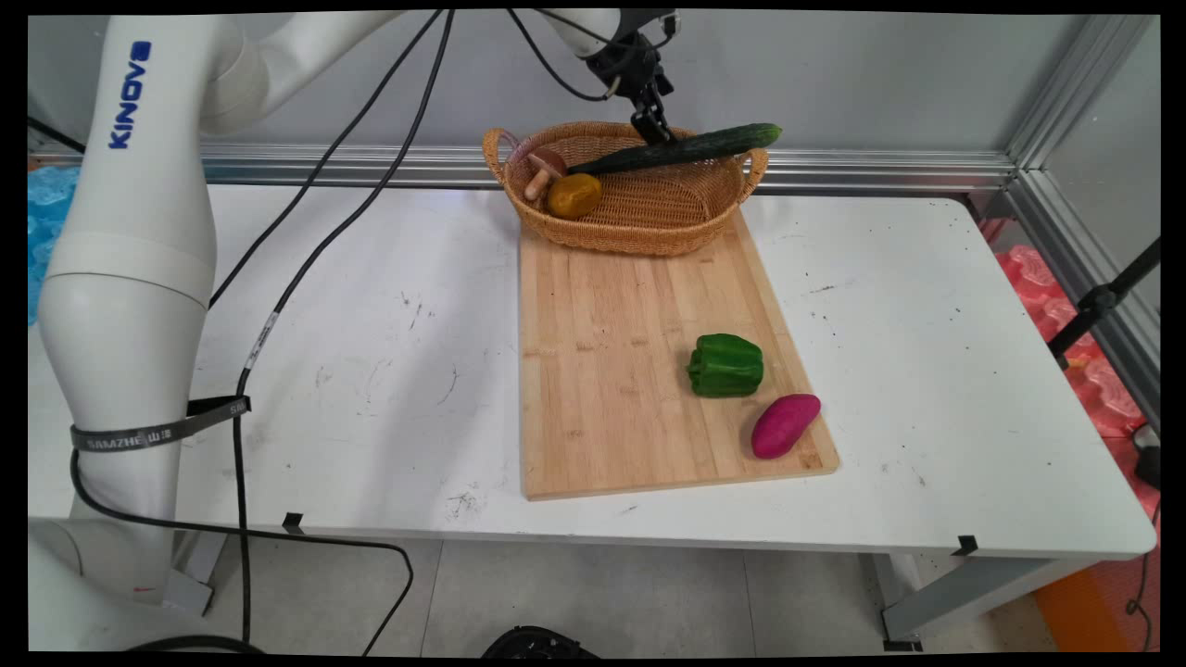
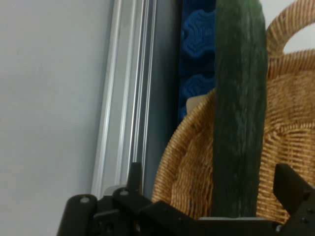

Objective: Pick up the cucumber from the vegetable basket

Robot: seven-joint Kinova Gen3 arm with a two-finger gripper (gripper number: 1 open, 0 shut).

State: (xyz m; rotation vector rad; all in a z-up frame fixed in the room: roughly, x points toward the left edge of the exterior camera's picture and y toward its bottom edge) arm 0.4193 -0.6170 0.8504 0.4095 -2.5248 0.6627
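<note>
My gripper [image 1: 653, 128] hangs over the back of a wicker basket [image 1: 639, 236], right above a long dark green cucumber [image 1: 686, 148]. The cucumber lies slantwise across the basket, its right end sticking out past the rim. In the hand view the cucumber [image 2: 238, 108] runs up between my fingers [image 2: 134, 173], which stand wide apart with a gap on the left side, so the gripper [image 2: 211, 191] is open. The basket [image 2: 290, 142] lies beneath it. Also in the basket are a brown mushroom [image 1: 542, 169] and a yellow-brown potato [image 1: 573, 195].
The basket stands on the far end of a wooden cutting board [image 1: 602, 371]. A green bell pepper [image 1: 725, 366] and a purple sweet potato [image 1: 785, 425] lie on the board's near right part. Black cables [image 1: 306, 259] hang over the table's left side.
</note>
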